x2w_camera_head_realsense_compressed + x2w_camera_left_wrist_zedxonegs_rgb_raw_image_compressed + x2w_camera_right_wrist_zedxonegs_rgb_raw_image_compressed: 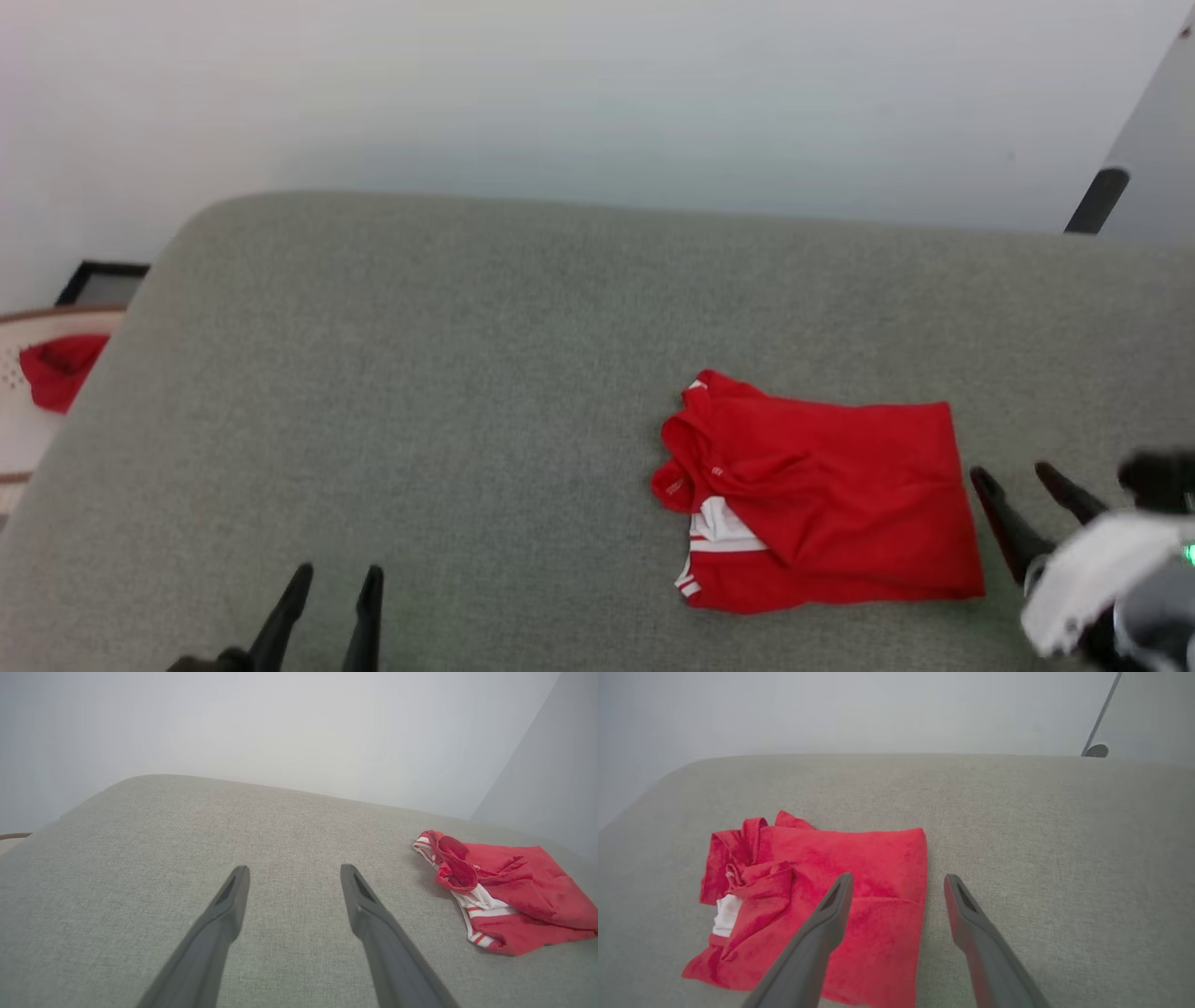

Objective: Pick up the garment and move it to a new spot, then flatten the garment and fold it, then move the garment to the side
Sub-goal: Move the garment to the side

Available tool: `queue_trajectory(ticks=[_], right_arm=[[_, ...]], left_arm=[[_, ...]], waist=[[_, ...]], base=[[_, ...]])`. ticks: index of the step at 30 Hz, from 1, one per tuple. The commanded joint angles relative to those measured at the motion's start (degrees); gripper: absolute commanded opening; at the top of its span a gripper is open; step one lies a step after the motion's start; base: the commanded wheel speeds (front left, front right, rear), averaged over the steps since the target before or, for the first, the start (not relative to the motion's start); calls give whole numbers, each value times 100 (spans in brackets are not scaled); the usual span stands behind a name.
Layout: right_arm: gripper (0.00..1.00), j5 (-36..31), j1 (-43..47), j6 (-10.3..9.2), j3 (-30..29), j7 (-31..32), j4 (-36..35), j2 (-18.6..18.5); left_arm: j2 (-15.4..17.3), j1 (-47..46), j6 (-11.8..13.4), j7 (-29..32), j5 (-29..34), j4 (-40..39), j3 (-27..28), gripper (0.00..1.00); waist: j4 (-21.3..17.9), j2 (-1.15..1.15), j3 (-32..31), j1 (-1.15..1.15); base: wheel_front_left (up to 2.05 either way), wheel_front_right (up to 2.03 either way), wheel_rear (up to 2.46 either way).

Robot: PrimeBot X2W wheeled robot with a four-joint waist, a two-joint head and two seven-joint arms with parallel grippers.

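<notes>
Garment [831,495] folded, right of centre on grey upholstered surface [420,373]. Right gripper [1013,476] released, just beside its right edge. Left gripper [338,574] released, near left, well apart. Likely step: move aside. Pinch all layers, slide low, keep fold.

Garment [822,504] on cushion [467,373], right of centre; right pincer [1011,469] just beside it; left pincer [338,570] well apart.
</notes>
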Motion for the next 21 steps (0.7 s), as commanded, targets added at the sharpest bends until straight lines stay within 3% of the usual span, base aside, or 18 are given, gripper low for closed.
queue_trajectory(ticks=[1, 7, 10, 17, 21], right_arm=[[100, 65, -316, -3, 31, 358, 96, -55], [100, 221, -1189, -3, 155, 2546, 745, -283], [100, 206, -1512, -3, 73, 3334, 899, -331], [100, -98, -1778, -2, 2, 4210, 1148, -138], [100, -112, -1690, 1, 82, 4351, 1178, -10]], left_arm=[[-29, -125, -7, 3, 5, 23, -30, 100], [-68, -492, -16, 3, -29, 99, -117, 100], [-64, -661, -19, 3, -70, 124, -217, 100], [-61, -1032, -20, 3, -200, 187, -452, 100], [-65, -1214, -21, 3, -246, 252, -575, 100]], waist=[[92, 0, 248, 0], [262, 0, 615, 0], [372, 0, 793, 0], [594, 0, 1220, 0], [657, 0, 1366, 0]], base=[[0, 0, 0], [0, 0, 0], [0, 0, 0], [0, 0, 0], [0, 0, 0]])
